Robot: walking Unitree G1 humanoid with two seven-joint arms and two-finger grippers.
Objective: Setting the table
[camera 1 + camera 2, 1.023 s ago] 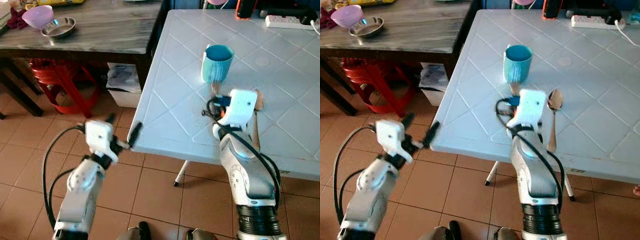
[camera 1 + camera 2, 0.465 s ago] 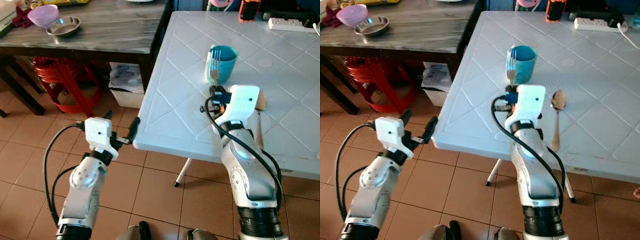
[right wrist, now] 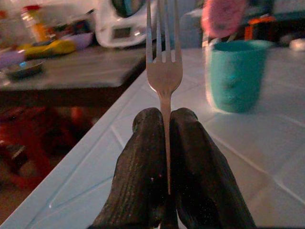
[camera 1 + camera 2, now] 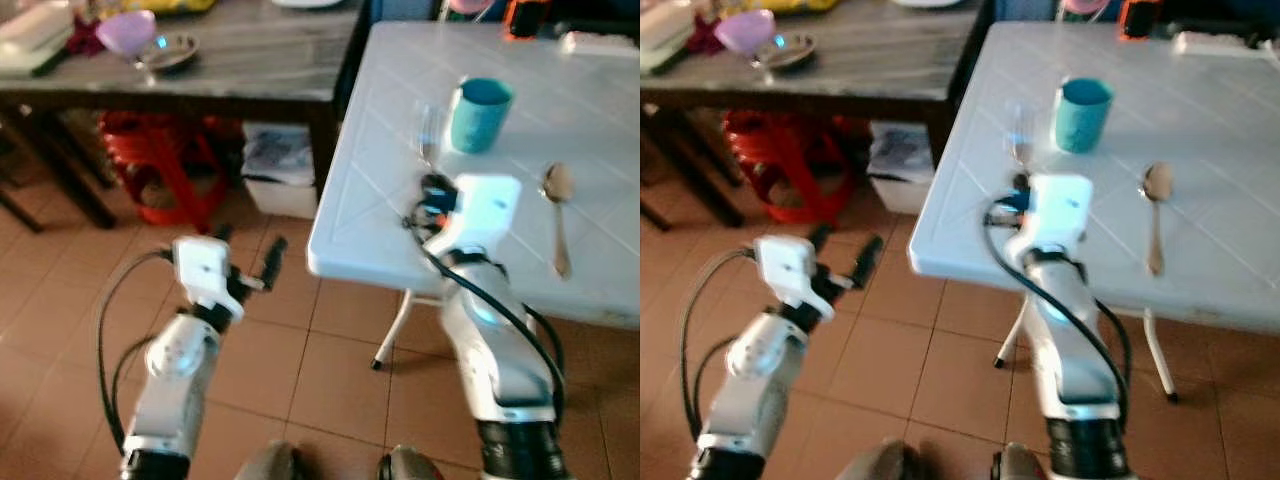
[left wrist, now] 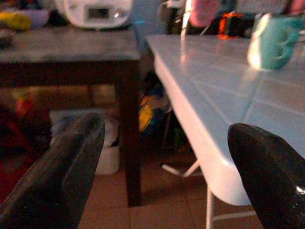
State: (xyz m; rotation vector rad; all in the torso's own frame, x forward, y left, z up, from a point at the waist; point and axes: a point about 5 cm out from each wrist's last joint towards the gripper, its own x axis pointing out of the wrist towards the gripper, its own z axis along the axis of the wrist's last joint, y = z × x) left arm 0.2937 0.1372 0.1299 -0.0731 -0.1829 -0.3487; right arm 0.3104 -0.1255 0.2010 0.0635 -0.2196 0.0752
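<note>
My right gripper [image 4: 432, 192] is shut on a metal fork [image 3: 164, 71], held tines-up above the near left part of the white plastic table [image 4: 590, 130]. A teal cup [image 4: 479, 114] stands on the table just beyond the fork. A spoon [image 4: 556, 215] lies on the table to the right, bowl away from me. My left gripper [image 4: 252, 262] hangs open over the tiled floor, left of the table's near corner, with nothing between its fingers [image 5: 62, 171].
A dark wooden table [image 4: 240, 60] at the left holds a purple bowl [image 4: 125, 30] and a metal bowl [image 4: 170, 52]. Red stools [image 4: 155, 165] and a white bin [image 4: 280, 170] sit beneath it. A power strip [image 4: 600, 42] lies at the white table's far edge.
The whole view has shifted and blurred, so the camera moved back and to the left. The right gripper has stayed shut on the fork since half a second ago. The left gripper stayed open.
</note>
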